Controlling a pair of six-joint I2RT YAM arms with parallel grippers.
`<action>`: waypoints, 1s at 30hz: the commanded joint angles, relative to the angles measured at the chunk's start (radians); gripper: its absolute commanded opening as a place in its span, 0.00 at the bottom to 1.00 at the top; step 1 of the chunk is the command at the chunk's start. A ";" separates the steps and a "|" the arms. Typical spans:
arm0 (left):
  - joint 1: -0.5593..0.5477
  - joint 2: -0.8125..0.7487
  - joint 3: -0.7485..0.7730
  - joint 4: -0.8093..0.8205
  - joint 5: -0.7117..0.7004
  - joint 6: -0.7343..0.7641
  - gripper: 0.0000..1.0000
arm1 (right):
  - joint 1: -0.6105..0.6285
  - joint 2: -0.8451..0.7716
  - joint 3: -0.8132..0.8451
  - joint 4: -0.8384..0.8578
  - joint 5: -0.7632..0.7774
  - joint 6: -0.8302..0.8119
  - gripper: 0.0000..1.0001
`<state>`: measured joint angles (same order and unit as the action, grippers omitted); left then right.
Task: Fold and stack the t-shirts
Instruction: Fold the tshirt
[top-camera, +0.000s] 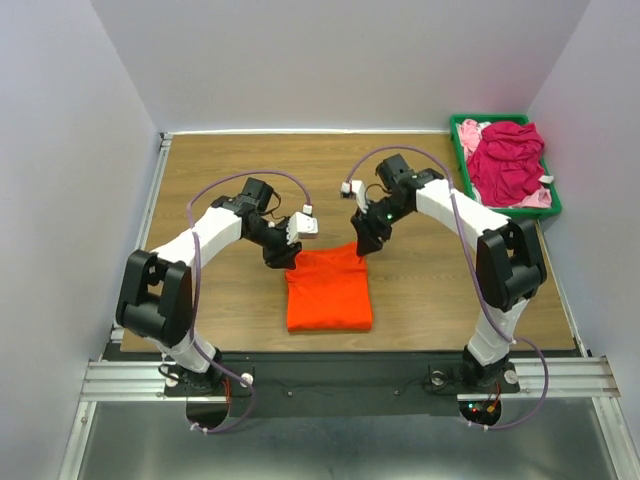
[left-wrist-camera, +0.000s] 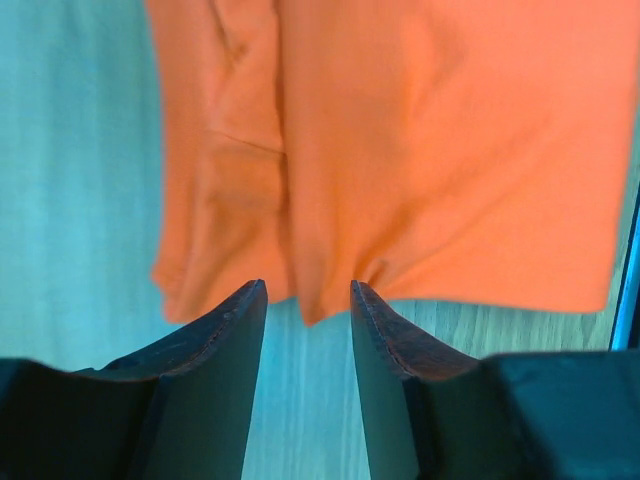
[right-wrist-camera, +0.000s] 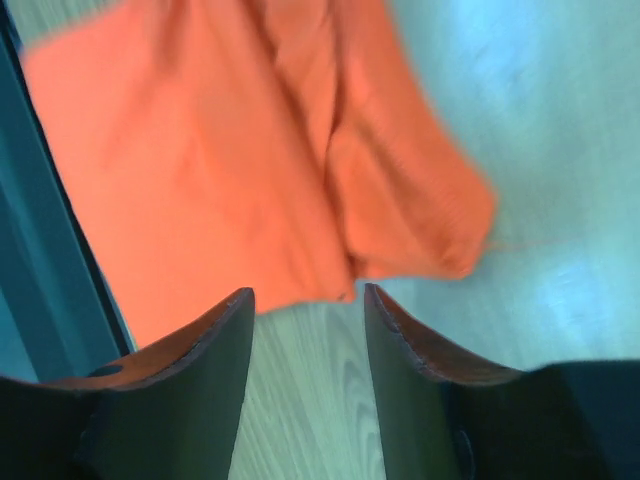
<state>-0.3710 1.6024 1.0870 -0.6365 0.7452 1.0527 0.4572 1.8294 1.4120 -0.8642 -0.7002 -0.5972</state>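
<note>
1. Left gripper (left-wrist-camera: 308, 288): fingers nearest lens, jaws apart, nothing betw. them.
2. Right gripper (right-wrist-camera: 308, 290): same, jaws apart, empty.
3. Orange t-shirt (top-camera: 328, 290): folded rectangle, flat on table (top-camera: 220, 180), centre-front; grippers at its two far corners.
4. Magenta t-shirt (top-camera: 507, 160) & pale pink t-shirt (top-camera: 468, 131): heaped in green bin (top-camera: 459, 150), far-right corner.

Top view: bright, even, diffuse light from above. The arms cast only faint, soft shadows on the wooden table (top-camera: 220, 170). Focus is sharp throughout, and the pale walls (top-camera: 330, 60) carry a lilac tint.

Both wrist views: heavy cyan cast on the table; orange t-shirt (left-wrist-camera: 450, 150) saturated and soft. Left fingers (left-wrist-camera: 215, 340) and right fingers (right-wrist-camera: 200, 350) dark, underexposed, edges blurred.

Right wrist view is blurrier: shirt folds smeared, pale glare patch on the table at upper right.
</note>
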 joint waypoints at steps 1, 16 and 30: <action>-0.058 -0.082 0.034 0.035 0.029 -0.060 0.51 | -0.025 0.048 0.155 0.027 -0.091 0.135 0.50; -0.201 0.105 0.070 0.213 -0.063 -0.172 0.50 | -0.025 0.329 0.335 0.062 -0.261 0.384 0.33; -0.220 0.131 0.071 0.201 -0.040 -0.149 0.00 | -0.002 0.406 0.344 0.077 -0.349 0.425 0.32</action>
<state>-0.5827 1.7611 1.1305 -0.4221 0.6704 0.8928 0.4351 2.2089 1.7111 -0.8177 -0.9874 -0.1894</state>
